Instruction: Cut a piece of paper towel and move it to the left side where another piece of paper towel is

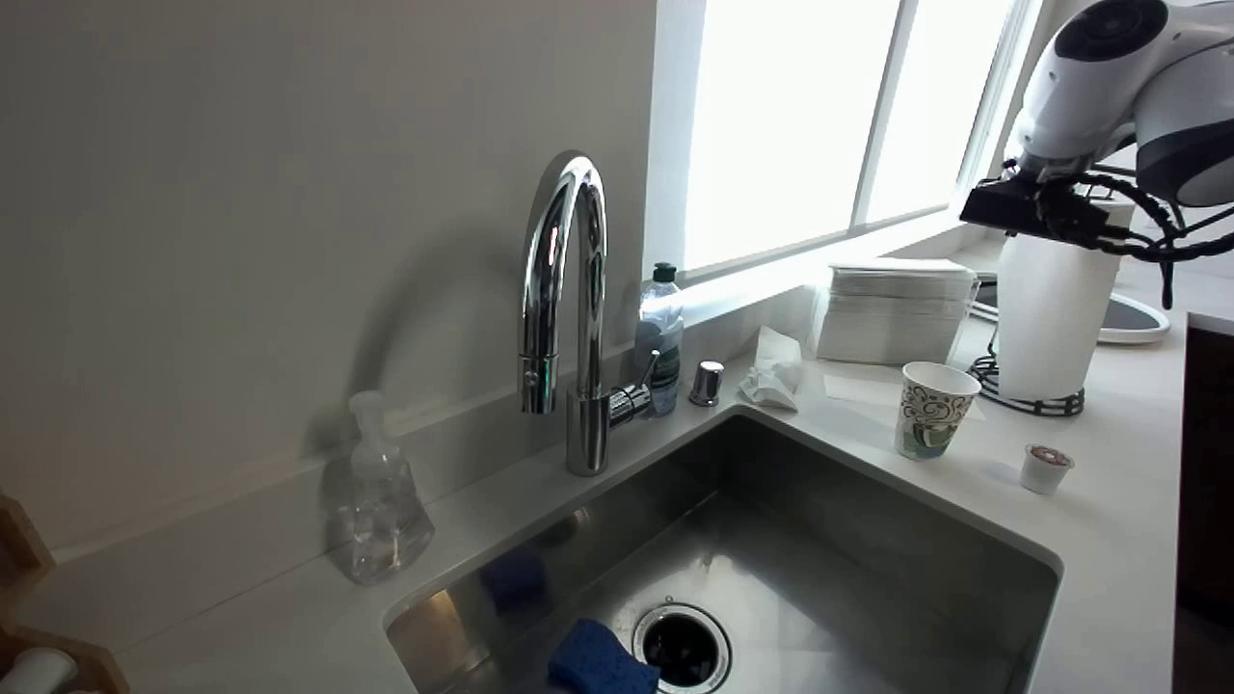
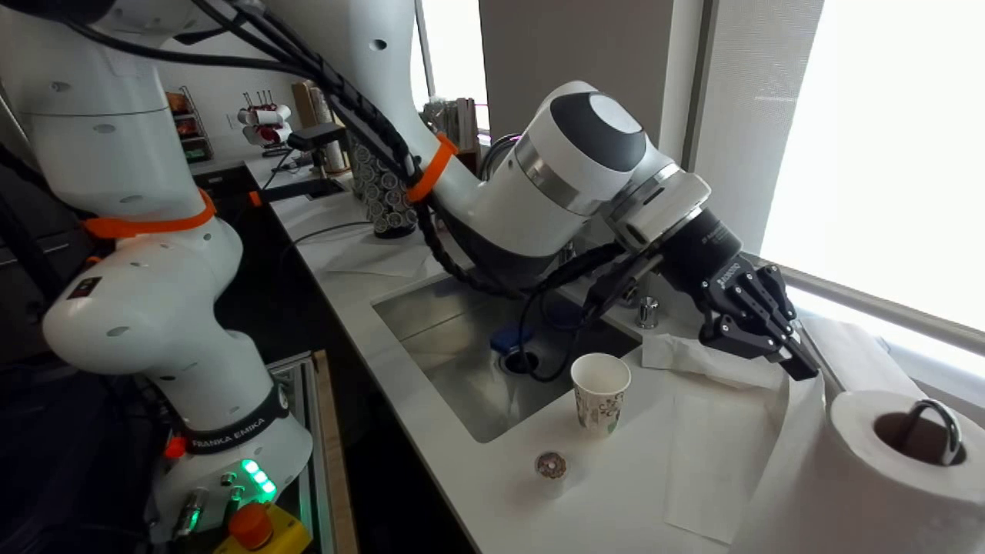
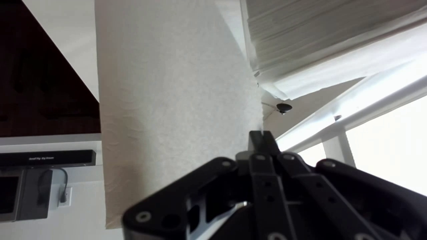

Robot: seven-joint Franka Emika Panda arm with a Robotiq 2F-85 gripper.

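Note:
The piece of paper towel (image 2: 789, 442) is a limp white sheet that hangs from my fingertips toward the thick white roll (image 2: 900, 492) on its stand. It fills much of the wrist view (image 3: 180, 93). My gripper (image 2: 802, 369) is shut on an upper edge of the sheet; in the wrist view the fingertips (image 3: 262, 135) pinch that edge. In an exterior view the roll (image 1: 1051, 318) stands below the wrist, and the fingers are hidden there. Another flat white sheet (image 2: 377, 258) lies on the counter beyond the sink. Crumpled white paper (image 1: 771, 371) lies by the sink corner.
A patterned paper cup (image 1: 933, 410) and a small pod (image 1: 1045, 469) stand between the roll and the sink (image 1: 829, 501). A white stack of napkins (image 1: 897, 313) stands by the window. A tall faucet (image 1: 564, 289), a green-capped bottle (image 1: 660, 337) and a clear soap dispenser (image 1: 381, 501) line the wall.

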